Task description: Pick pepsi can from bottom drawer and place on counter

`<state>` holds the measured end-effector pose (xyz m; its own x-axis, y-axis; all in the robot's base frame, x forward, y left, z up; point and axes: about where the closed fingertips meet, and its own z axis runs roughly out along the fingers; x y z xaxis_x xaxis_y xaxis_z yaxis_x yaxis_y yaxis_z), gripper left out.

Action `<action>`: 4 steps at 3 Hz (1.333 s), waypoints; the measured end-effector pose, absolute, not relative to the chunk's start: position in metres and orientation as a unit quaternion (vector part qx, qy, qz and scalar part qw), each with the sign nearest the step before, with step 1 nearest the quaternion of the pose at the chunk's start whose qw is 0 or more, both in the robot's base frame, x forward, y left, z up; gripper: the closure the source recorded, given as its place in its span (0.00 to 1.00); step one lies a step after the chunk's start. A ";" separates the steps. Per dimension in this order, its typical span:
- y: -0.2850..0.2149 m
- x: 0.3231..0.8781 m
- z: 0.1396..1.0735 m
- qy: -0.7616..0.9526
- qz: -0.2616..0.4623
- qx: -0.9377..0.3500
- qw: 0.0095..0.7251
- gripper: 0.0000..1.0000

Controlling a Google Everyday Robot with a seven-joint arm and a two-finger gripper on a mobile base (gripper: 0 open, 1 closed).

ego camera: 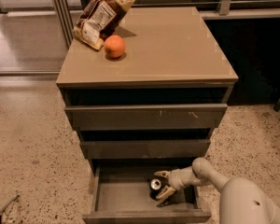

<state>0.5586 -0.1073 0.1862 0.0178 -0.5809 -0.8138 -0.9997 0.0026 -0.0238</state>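
The bottom drawer point(126, 196) is pulled open below the two shut drawers. The pepsi can point(155, 186) stands upright inside it, right of centre, its silver top showing. My gripper point(163, 183) reaches in from the right. Its tan fingers point(165, 192) are spread, one behind and one in front of the can, around it but not visibly closed on it. The tan counter point(172, 45) tops the cabinet.
An orange point(115, 46) and a brown snack bag point(101, 16) lie at the counter's back left. The top drawer front point(147, 117) has scratches. Speckled floor point(32, 143) surrounds the cabinet. My arm point(224, 185) enters from the lower right.
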 end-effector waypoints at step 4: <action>-0.102 0.556 0.210 0.622 0.332 -0.618 0.348 1.00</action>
<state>0.5559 -0.1020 0.2103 0.0058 -0.5377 -0.8431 -0.9997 0.0160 -0.0171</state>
